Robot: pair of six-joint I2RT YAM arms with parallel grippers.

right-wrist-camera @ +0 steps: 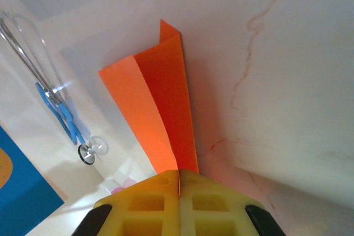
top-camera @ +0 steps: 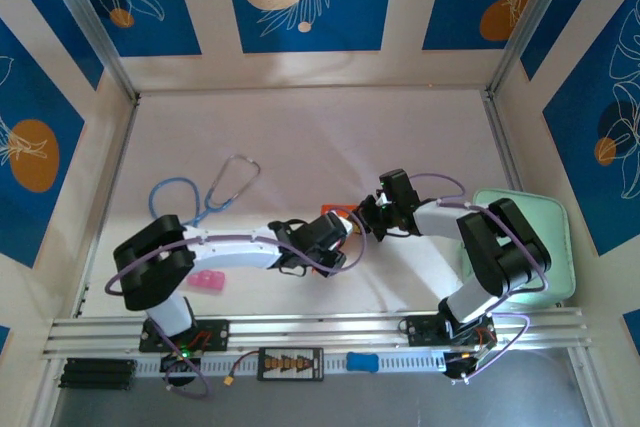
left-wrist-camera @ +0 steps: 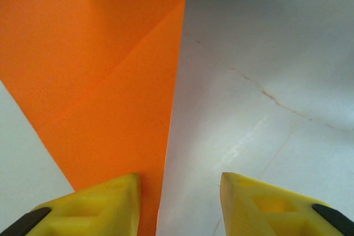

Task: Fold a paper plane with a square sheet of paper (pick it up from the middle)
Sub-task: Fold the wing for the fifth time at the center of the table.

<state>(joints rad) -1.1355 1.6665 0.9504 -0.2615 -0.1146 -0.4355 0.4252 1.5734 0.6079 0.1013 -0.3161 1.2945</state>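
The square sheet of paper (right-wrist-camera: pixel 160 103) is bright orange and folded along a centre crease into a narrow, tapering paper plane shape. My right gripper (right-wrist-camera: pixel 178 172) is shut on its narrow end, and the two flaps stand up from the table. From above, a bit of the orange paper (top-camera: pixel 335 212) shows between the two grippers. In the left wrist view the paper (left-wrist-camera: pixel 94 75) lies flat with diagonal creases. My left gripper (left-wrist-camera: pixel 180 176) is open above it, its left finger (left-wrist-camera: pixel 110 203) over the paper's edge and its right finger over bare table. The left gripper (top-camera: pixel 322 239) sits just left of the right gripper (top-camera: pixel 365 215).
A blue stethoscope (top-camera: pixel 215 192) lies on the table at the back left. A small pink block (top-camera: pixel 207 280) rests near the left arm's base. A pale green tray (top-camera: pixel 545 237) sits at the right, behind the right arm. Walls close in the white table (top-camera: pixel 330 137).
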